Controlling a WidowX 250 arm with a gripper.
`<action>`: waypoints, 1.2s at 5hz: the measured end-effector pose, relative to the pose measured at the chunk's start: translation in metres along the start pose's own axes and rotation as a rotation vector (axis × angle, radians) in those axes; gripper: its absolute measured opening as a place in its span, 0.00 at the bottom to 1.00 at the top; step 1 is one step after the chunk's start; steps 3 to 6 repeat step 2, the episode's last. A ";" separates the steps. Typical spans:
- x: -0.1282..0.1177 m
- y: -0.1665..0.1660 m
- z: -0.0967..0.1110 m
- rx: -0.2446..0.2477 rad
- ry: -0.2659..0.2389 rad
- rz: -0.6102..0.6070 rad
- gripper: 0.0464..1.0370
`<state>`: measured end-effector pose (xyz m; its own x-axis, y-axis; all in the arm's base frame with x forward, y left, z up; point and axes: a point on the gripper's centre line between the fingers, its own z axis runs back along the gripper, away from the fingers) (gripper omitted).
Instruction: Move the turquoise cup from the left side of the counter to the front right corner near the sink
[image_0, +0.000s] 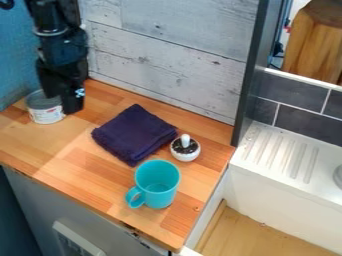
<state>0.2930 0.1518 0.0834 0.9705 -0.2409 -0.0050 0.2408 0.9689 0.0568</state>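
Counter (67, 150) now: can (47, 114) at left rear, gripper (72, 107) alongside, contact hard to judge. Cloth (132, 132) mid-counter, right of can. Small pot (186, 156) just beside cloth's right corner, peg (185, 139) upright in it. Mug (157, 195) in front of both, handle pointing left. Panelled wall (167, 65) behind; ridged drainboard (280, 152) off right.

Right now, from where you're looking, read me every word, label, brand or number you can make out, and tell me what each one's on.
Nothing can be read for certain.
Can: print on its pale label, too small to read.
Gripper: a small pale mark on its side; I can't tell whether it is lettering.
Turquoise mug and dark folded cloth: no lettering that I can see.
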 end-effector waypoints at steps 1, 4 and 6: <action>0.000 0.034 -0.010 0.020 0.015 0.051 0.97; 0.003 0.049 -0.013 0.025 0.038 0.087 0.97; 0.003 0.049 -0.013 0.025 0.038 0.087 0.97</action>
